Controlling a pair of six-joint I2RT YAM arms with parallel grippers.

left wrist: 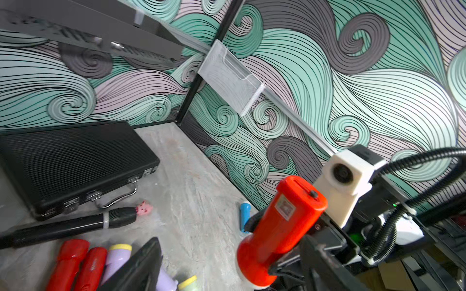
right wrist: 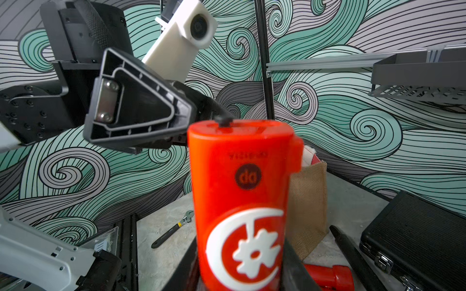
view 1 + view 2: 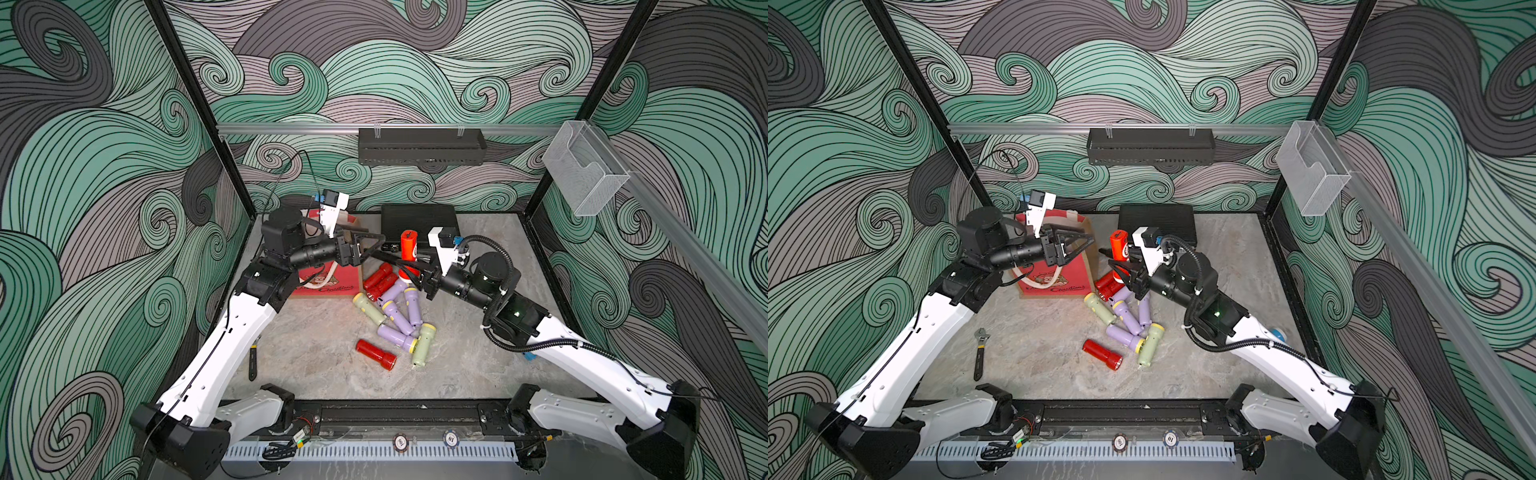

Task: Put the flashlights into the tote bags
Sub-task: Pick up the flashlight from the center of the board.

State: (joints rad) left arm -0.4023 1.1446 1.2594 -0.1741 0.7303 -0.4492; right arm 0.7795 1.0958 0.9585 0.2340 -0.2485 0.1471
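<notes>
Black jaws of the right gripper clenched on the neck of an orange-red flashlight, held clear of the table. Gripped low, near the wide head, probably to leave the barrel free for a second grip. Left gripper level with that barrel, jaws spread, touching nothing as far as can be told. Likely a handover, that side being nearer the tote bag. Long axis of the held flashlight close to vertical, leaning a little: head down in the jaws, flat butt end up. Further out, other flashlights in a loose heap on the table just beside the bag's red front, pointing every way. Bag upright, mouth up, its inside mostly hidden behind the left arm.
</notes>
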